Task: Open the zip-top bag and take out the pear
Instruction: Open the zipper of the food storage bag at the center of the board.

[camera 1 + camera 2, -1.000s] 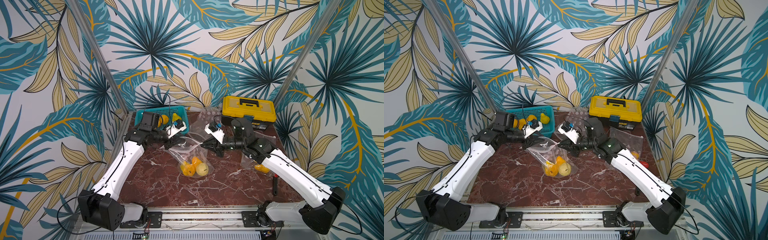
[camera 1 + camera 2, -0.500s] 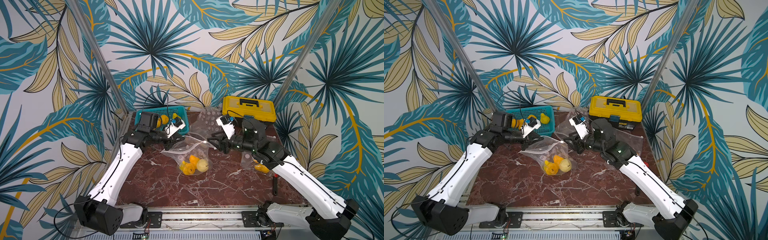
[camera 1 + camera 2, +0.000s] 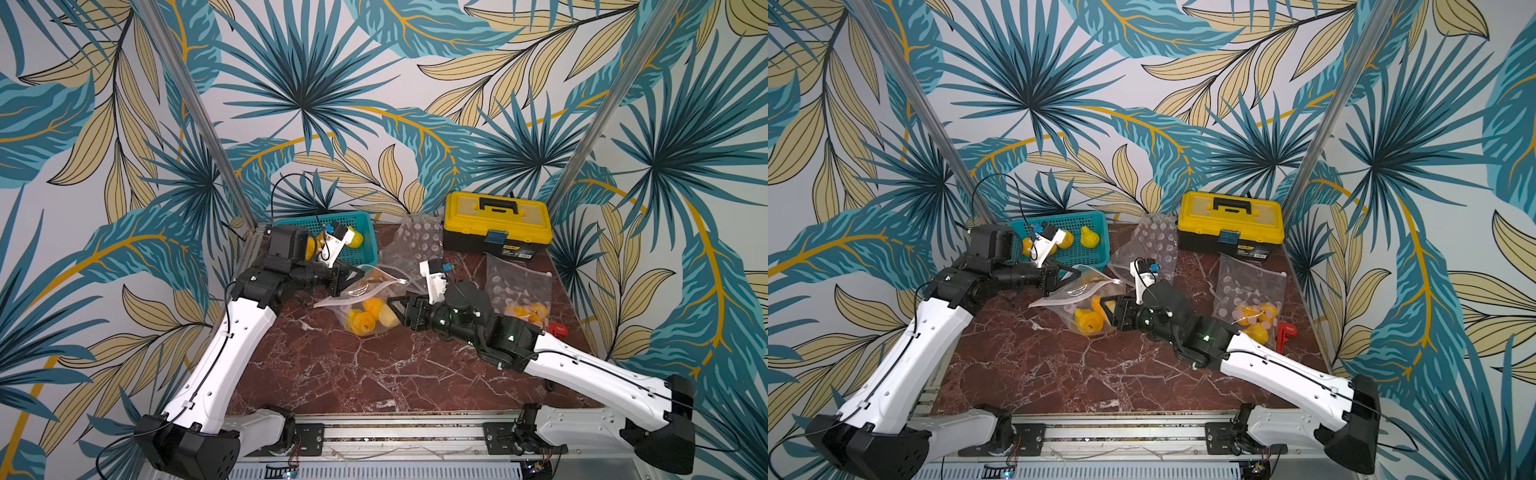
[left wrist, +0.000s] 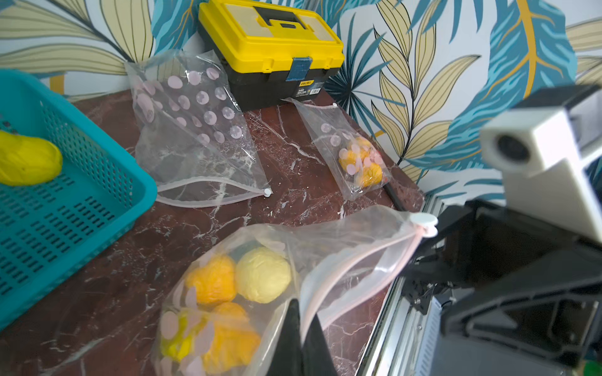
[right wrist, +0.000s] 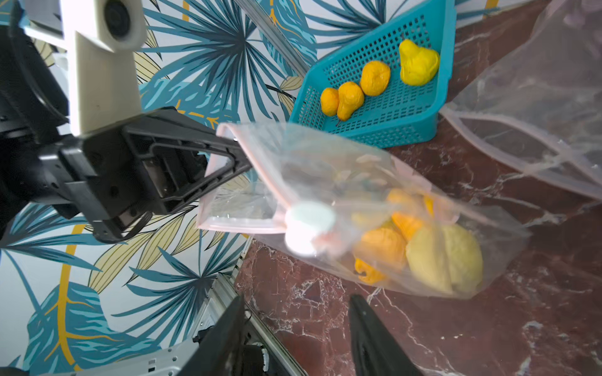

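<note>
A robot test cell in a laboratory. Printed palm-leaf backdrop panels joined by bare aluminium posts enclose a small marble-patterned desk. Two white-and-black arms bolt to an aluminium rail along its front edge, with loose cabling and props such as a yellow toolbox.

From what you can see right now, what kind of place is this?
Probably a staged robot test booth, not a real kitchen: two white robot arms bolted to a metal rail, a small marble-look table, and leaf-patterned wall panels closing it in on three sides.
</note>
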